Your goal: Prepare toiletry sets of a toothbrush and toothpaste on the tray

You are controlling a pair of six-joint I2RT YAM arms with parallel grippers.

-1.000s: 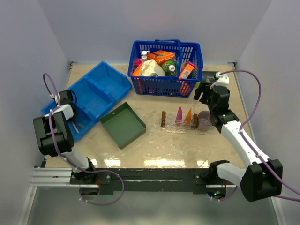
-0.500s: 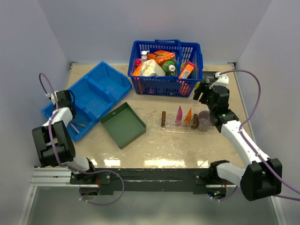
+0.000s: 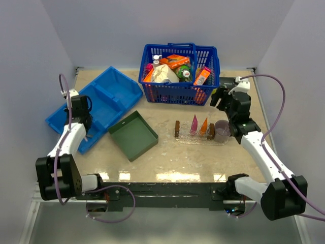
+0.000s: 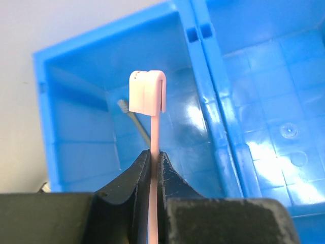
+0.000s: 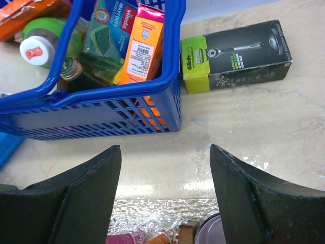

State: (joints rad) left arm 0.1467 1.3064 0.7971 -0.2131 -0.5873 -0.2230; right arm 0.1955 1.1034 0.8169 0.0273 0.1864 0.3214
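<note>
Left hand (image 4: 154, 161) pinches the pink toothbrush (image 4: 147, 91) above an end compartment of the blue bin (image 4: 216, 101), clear of its walls. Right hand (image 5: 165, 170): wide, empty, well apart from the bin.

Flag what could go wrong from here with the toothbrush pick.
1. The left gripper pinches the pink toothbrush by its thin handle alone, above the blue bin; it may swivel or slip in transit.
2. The tray already carries the pink tube and orange tube, with the purple mug at its right end and the open right gripper nearby; a set-down there could knock them.
</note>
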